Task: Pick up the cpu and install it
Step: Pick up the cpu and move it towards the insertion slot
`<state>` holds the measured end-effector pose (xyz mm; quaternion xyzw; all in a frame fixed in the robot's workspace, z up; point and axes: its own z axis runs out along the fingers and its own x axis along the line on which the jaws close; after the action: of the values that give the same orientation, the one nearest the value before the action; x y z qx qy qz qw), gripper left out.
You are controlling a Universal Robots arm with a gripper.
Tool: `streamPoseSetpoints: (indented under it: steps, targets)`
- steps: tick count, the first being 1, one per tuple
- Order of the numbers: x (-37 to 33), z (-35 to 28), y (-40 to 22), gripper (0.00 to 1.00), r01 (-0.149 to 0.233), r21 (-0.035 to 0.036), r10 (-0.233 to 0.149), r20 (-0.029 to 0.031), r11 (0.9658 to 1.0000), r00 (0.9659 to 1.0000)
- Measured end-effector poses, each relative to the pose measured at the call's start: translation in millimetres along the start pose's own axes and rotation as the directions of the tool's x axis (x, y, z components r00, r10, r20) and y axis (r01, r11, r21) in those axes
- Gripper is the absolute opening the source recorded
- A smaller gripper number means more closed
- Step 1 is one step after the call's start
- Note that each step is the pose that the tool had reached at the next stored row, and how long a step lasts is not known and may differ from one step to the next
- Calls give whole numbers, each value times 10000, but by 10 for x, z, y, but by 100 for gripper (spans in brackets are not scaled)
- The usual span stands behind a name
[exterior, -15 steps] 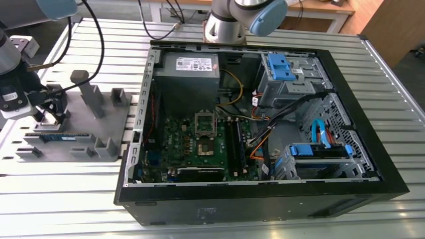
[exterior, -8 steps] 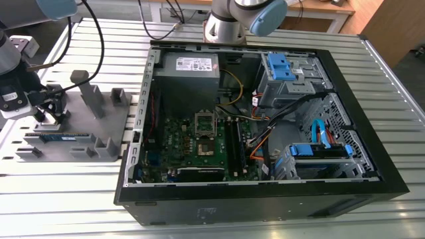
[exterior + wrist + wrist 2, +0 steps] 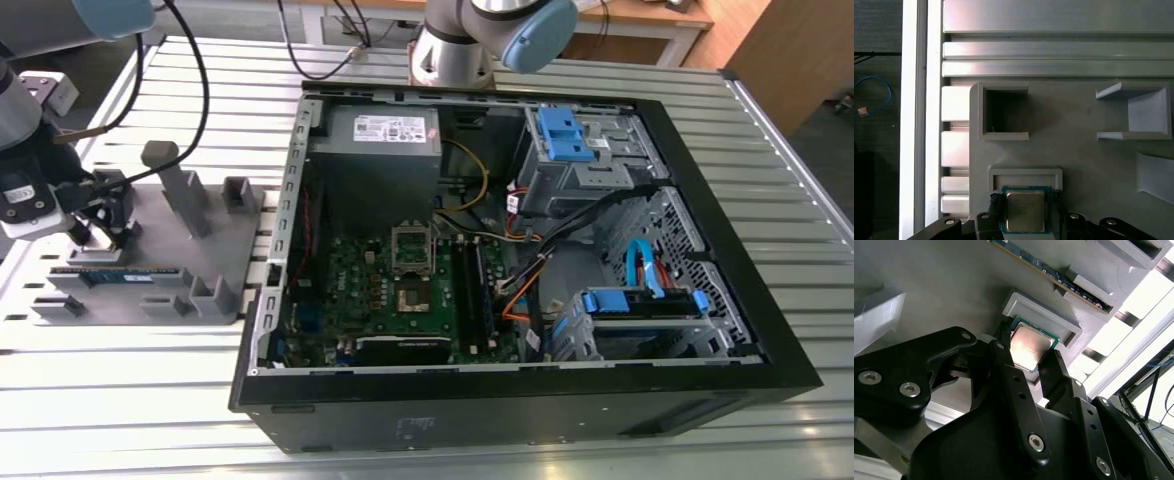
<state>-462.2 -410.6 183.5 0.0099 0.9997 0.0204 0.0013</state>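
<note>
My end effector (image 3: pixel 1025 196) straddles the cpu (image 3: pixel 1025 214), part-open, gripping nothing. The cpu lies in its tray (image 3: pixel 1079 150); lifting and installation remain.

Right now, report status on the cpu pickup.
Gripper low over the cpu. It sits in its pocket on the grey fixture, not lifted. Nearby memory stick lies apart from it.
</note>
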Motion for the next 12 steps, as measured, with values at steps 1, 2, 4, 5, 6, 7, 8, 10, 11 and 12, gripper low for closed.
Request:
streamPoseSetpoints:
  steps: [1,2,4,5,6,7,8,10,11,12]
  targets:
    - [0,-4,0,47,0,0,0,0,10000,10000]
    - [1,-10,0,47,-1,1,1,-2,10000,10000]
    - [0,-26,1,47,0,1,0,-2,10000,10000]
    - [0,-32,1,47,0,1,0,-1,10000,10000]
    - [0,-37,2,47,0,0,0,-1,10000,10000]
    - [0,-41,2,47,0,1,0,-1,10000,10000]
    - [0,-46,2,47,0,2,0,-2,10000,10000]
    - [0,-50,2,47,0,1,0,-1,10000,10000]
    - [0,-52,2,47,0,1,0,-1,10000,10000]
    - [0,-52,2,47,-1,1,1,-1,10000,10000]
